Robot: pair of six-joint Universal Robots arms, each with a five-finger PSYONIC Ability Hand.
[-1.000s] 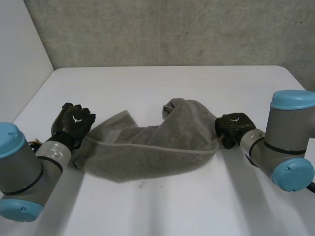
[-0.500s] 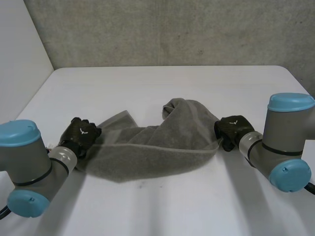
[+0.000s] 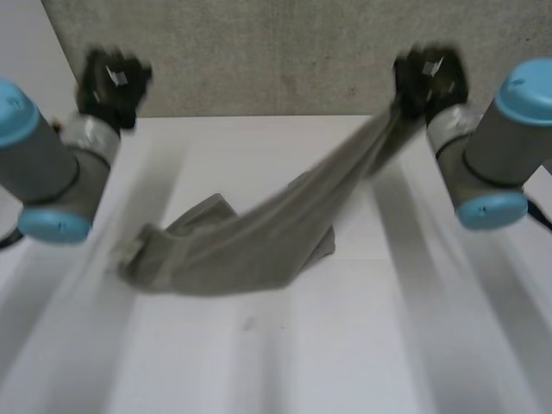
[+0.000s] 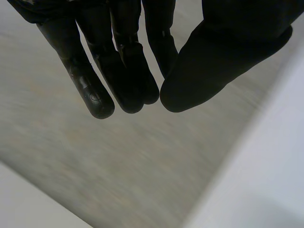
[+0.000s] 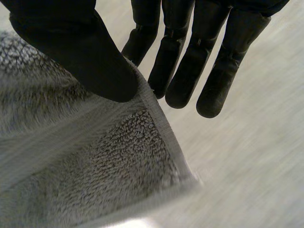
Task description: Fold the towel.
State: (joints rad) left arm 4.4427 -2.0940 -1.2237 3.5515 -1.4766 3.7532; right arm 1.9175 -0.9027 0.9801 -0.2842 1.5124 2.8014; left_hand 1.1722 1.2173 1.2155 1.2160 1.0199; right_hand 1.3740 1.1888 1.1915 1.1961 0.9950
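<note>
stretching under both arms, the white table [image 3: 371, 345] carries most of the grey towel [image 3: 224, 259]. its bulk lies crumpled in a loose heap, well below the right hand [image 3: 427, 76] and off toward the left arm's side. from that heap a taut, narrowing strip of cloth climbs slantwise up to the right hand, which hangs high above the table in front of the grey concrete wall [image 3: 259, 52]. the towel is terry, with a looped, nubbly pile, a flatter woven band and a stitched hem along its edge. the right arm [image 3: 487, 147] and left arm [image 3: 43, 164] both reach upward, grey with light-blue caps. in the right wrist view the thumb [image 5: 80, 52] presses down on the towel just inside the hem near a corner, pinning it against the nearly straight fingers [image 5: 190, 61], whose tips stick out past the edge. the left hand [image 3: 110, 82] is equally high and well apart from the towel. its fingers [image 4: 118, 71] are close together and almost straight, and its thumb tip is near them with nothing between, so it is empty.
</note>
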